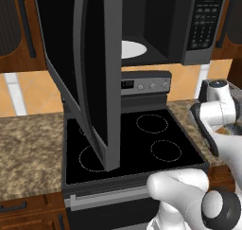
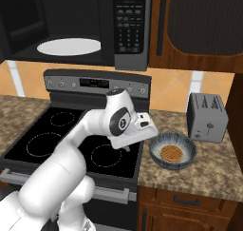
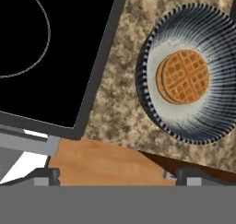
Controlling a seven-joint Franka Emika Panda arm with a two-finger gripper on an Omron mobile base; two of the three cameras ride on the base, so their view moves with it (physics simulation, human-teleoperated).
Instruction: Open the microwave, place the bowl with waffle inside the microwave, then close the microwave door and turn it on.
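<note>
Microwave door [image 1: 92, 73] swung wide open, upper centre of left base view; white turntable [image 2: 69, 46] exposed inside microwave [image 2: 76, 25], upper left of right base view. Bowl [image 2: 172, 150] on granite counter [image 2: 209, 173], centre right, between stove glass top [image 2: 71, 142] and toaster [image 2: 206, 117]; waffle [image 2: 172, 153] flat inside. Gripper [image 3: 117, 174] above counter edge, fingers [image 3: 46, 174] spread apart, nothing between. In hand view, bowl upper right, beside stove edge.
</note>
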